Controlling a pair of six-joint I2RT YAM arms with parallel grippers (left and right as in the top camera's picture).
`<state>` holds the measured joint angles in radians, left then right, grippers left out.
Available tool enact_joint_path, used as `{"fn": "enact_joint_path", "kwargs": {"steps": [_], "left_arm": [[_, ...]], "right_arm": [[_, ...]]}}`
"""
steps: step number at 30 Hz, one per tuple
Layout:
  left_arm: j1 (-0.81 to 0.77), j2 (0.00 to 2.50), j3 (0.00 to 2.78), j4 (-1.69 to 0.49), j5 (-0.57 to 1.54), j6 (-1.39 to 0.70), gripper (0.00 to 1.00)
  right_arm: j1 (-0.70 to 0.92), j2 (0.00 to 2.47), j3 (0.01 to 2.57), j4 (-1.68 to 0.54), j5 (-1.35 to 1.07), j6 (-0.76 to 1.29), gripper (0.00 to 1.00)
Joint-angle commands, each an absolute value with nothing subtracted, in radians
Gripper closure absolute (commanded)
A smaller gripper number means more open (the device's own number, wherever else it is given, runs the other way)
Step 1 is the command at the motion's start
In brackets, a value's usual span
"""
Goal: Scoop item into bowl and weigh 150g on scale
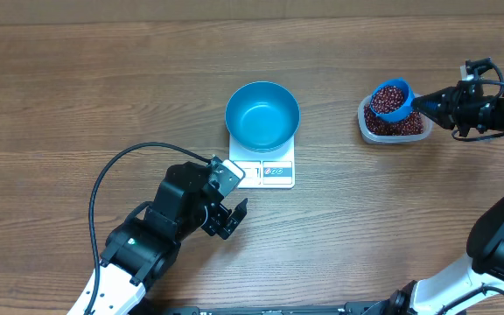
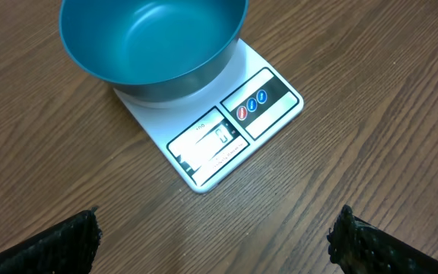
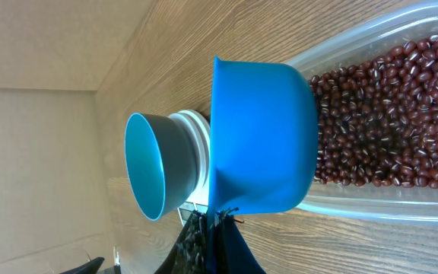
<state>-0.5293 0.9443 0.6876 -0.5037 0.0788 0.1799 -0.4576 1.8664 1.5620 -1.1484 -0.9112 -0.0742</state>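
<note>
The blue bowl stands empty on the white scale, whose display edge faces the table's front. In the left wrist view the bowl and scale lie ahead of my left gripper, which is open over bare wood. Seen from overhead, the left gripper sits just front-left of the scale. My right gripper is shut on the handle of a small blue scoop, filled with red-brown beans and held over the tub. In the right wrist view the scoop hangs above the beans.
A clear plastic tub of beans stands at the right, well apart from the scale. A black cable loops off the left arm at front left.
</note>
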Motion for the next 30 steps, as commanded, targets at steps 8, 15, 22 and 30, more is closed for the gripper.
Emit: {"fn": "enact_joint_path", "kwargs": {"steps": [8, 15, 22, 30], "left_arm": [[-0.524, 0.942, 0.687, -0.501, 0.097, 0.179, 0.00], [-0.524, 0.942, 0.687, -0.501, 0.097, 0.179, 0.01], [-0.524, 0.942, 0.687, -0.501, 0.097, 0.179, 0.01], [-0.524, 0.942, 0.687, -0.501, 0.097, 0.179, 0.01]], "right_arm": [[-0.459, 1.859, 1.559, -1.146, -0.935, -0.076, 0.96], [-0.459, 1.859, 1.559, -1.146, -0.935, -0.076, 0.96], [-0.459, 1.859, 1.559, -1.146, -0.936, -0.076, 0.96], [-0.459, 1.859, 1.559, -1.131, -0.936, -0.076, 0.96]]}}
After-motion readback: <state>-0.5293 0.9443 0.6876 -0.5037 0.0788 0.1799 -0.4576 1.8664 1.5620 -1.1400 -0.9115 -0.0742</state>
